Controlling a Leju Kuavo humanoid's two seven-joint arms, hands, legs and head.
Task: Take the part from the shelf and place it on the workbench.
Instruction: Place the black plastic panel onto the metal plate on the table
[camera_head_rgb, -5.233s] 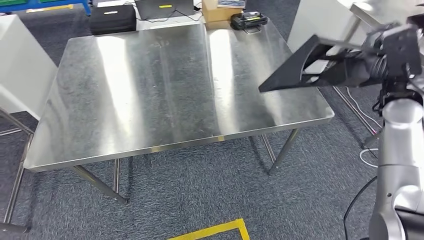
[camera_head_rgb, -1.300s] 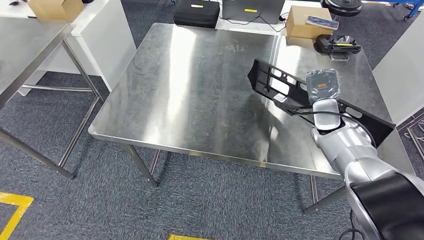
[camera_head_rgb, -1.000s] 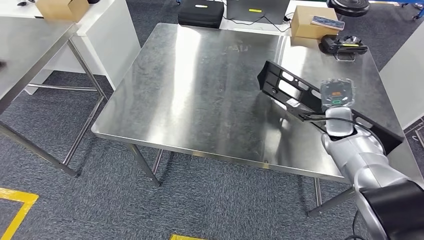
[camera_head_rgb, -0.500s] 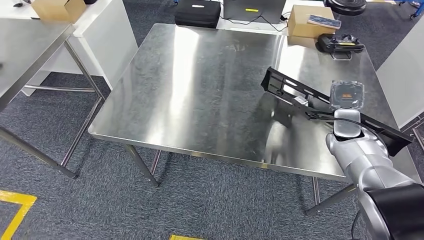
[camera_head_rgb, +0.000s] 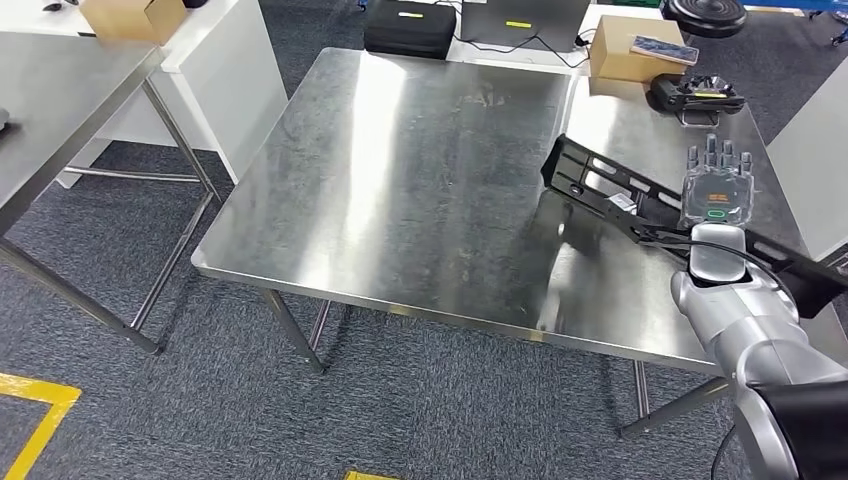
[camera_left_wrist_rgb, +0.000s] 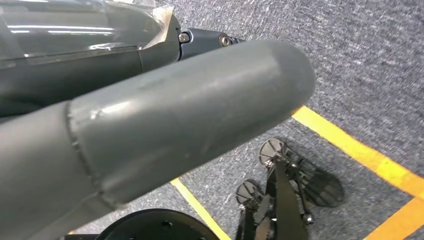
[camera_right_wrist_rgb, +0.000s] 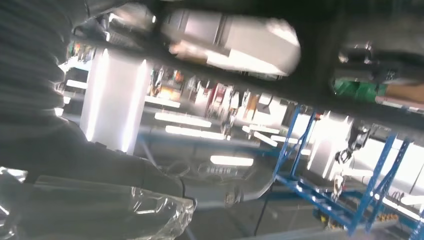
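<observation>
Part (camera_head_rgb: 610, 195) lies over worktop (camera_head_rgb: 420, 180) right side, right hand (camera_head_rgb: 716, 185) above it. Case (camera_head_rgb: 410, 27), laptop (camera_head_rgb: 520, 15), cardboard box (camera_head_rgb: 635, 55) behind worktop's far edge.

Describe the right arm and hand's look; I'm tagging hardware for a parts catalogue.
The right arm is silver with rounded segments, dark near the shoulder, with a thin black cable looping by the wrist. The right hand is dark-fingered, its back under clear film with an orange-and-green marking.
</observation>
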